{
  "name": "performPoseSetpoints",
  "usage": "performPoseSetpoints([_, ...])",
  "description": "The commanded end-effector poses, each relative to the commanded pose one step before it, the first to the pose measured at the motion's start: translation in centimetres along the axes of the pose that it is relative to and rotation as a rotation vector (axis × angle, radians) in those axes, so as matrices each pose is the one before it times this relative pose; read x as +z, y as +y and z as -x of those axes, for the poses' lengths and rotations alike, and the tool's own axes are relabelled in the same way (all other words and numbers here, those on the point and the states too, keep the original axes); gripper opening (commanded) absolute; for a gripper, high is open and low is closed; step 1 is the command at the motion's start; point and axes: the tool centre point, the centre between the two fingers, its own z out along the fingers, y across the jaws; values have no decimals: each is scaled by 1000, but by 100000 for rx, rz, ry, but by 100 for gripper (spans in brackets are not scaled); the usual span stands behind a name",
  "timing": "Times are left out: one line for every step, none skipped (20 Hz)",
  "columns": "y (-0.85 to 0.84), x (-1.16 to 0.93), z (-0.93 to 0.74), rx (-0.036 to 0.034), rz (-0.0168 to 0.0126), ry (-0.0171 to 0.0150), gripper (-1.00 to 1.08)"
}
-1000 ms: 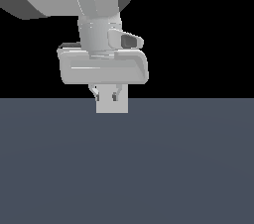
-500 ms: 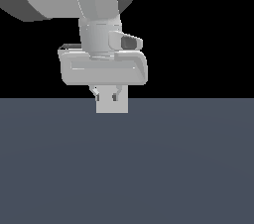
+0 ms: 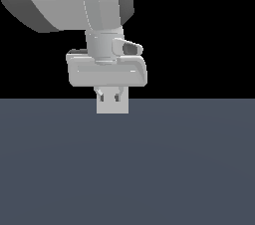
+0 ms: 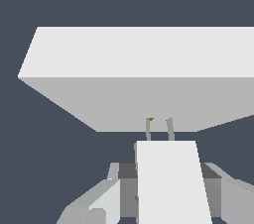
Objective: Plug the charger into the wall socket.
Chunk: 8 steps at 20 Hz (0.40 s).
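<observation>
In the wrist view the charger (image 4: 168, 178), an off-white block, sits between my gripper (image 4: 166, 191) fingers (image 4: 116, 188), which are shut on it. Its two thin prongs (image 4: 170, 129) point at the shaded face of the wall socket (image 4: 139, 59), a big pale box just ahead. One prong ends by the small yellowish dot (image 4: 150, 119) on that face. In the exterior view my gripper (image 3: 109, 95) hangs at the floor's far edge, and a pale square, the wall socket (image 3: 113, 107), shows just under the hand. The charger cannot be told apart there.
A plain dark grey floor (image 3: 149, 169) fills the lower half of the exterior view, against a black background. The thick arm links (image 3: 64, 0) fill the upper part of the exterior view's left.
</observation>
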Motion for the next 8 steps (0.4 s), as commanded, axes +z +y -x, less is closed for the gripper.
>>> performPoseSetpoints([-8, 289, -703, -12, -17, 22, -100])
performPoseSetpoints([1, 84, -192, 0, 0, 0, -100])
performPoseSetpoints([0, 70, -158, 0, 0, 0, -100])
performPoseSetpoints([0, 55, -125, 0, 0, 0, -100])
performPoseSetpoints([0, 41, -93, 0, 0, 0, -100])
performPoseSetpoints([-1, 27, -60, 0, 0, 0, -100])
performPoseSetpoints([-17, -6, -31, -30, 22, 31, -100])
performPoseSetpoints([-1, 0, 1, 0, 0, 0, -100])
